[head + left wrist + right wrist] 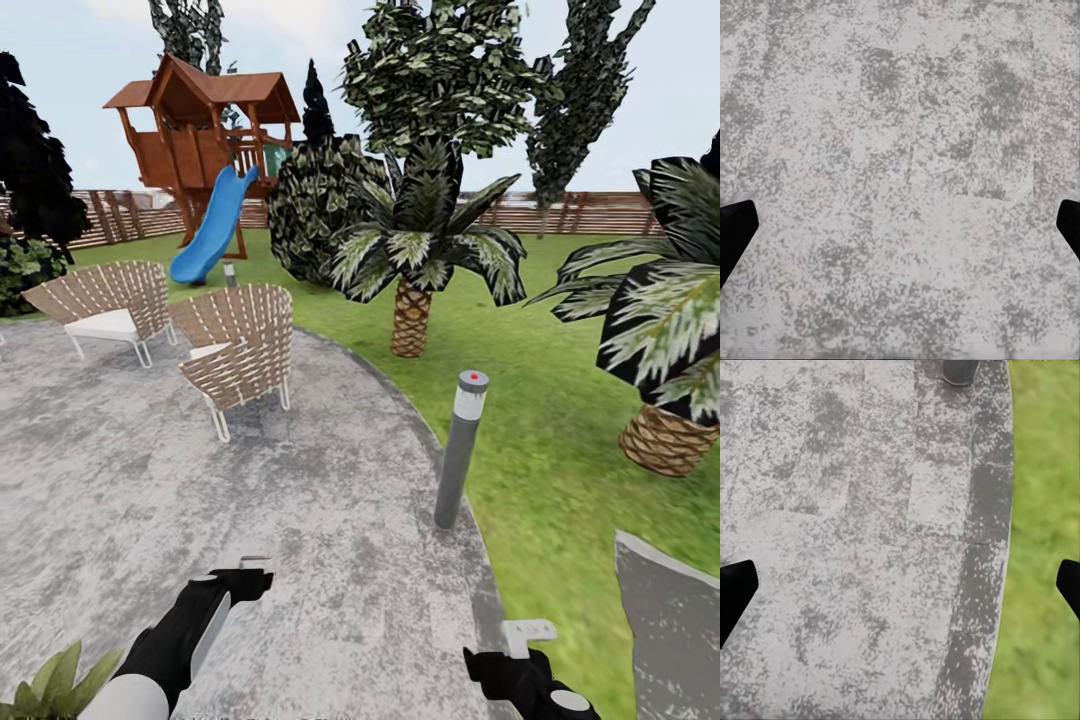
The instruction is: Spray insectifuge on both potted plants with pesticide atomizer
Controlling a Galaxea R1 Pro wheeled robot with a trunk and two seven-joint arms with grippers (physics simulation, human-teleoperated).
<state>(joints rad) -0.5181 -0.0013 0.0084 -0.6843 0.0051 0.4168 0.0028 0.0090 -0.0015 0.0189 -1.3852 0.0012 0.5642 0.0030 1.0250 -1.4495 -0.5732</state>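
green potted plant (50, 685) leaves beside left gripper (250, 575), apart.

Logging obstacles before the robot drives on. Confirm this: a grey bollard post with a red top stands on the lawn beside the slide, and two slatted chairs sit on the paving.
Wrong on the post's place. The grey bollard post stands at the edge of the paving, near the robot and far from the slide, as the head view shows. The two slatted chairs do sit on the paving.

Patio furniture and play set
Two woven brown wicker chairs (240, 350) on the paving, grey bollard post (459, 450) nearby, wooden playhouse with blue slide (212, 225) behind.
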